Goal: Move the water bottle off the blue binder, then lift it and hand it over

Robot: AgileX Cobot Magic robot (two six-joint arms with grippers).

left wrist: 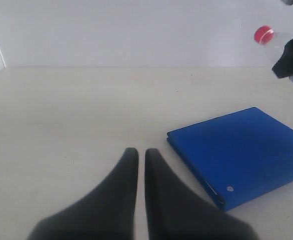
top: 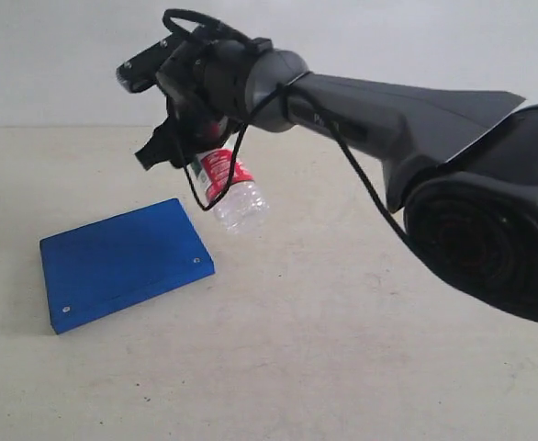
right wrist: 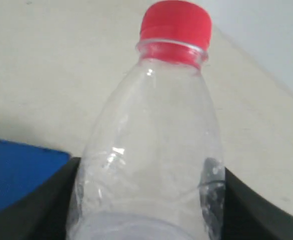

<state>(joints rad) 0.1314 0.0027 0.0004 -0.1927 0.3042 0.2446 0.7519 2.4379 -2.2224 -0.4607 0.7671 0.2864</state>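
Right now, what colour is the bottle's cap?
Red. The cap of the water bottle shows best in the right wrist view.

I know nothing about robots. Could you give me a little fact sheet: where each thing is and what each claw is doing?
Water bottle: in the air, tilted, clear of the binder
Blue binder: flat on the table, nothing on top
Right claw: closed around the bottle, holding it up
Left claw: closed, empty, well above the table
Stage: bottle lifted, not yet handed over
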